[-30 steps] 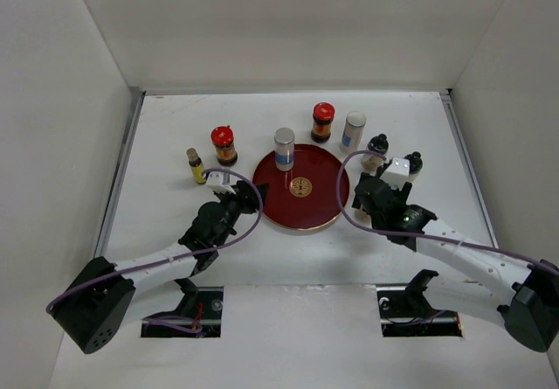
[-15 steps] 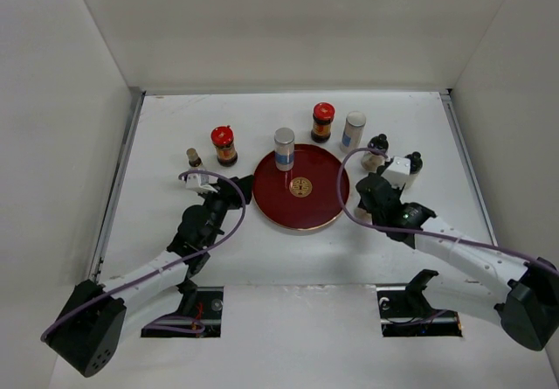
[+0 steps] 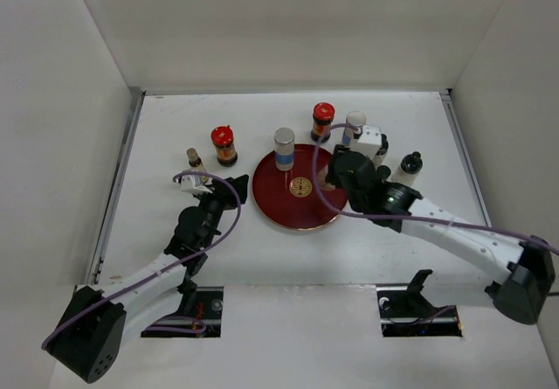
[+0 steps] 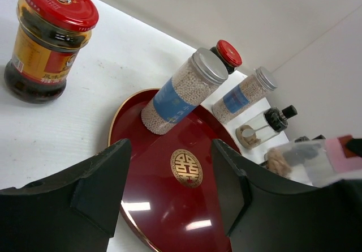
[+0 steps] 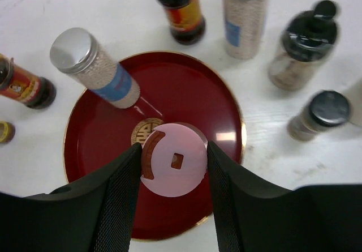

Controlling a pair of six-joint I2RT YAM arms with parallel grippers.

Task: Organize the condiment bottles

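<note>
Right wrist view shows the right gripper clamped on the pink-capped bottle, held over the red plate toward six o'clock. A silver-capped bottle stands at the plate's ten o'clock edge. The left gripper stands moderately apart, empty.

The pink-capped bottle is now held by the right gripper over the plate, and the left gripper is drawn back from its rim.
</note>
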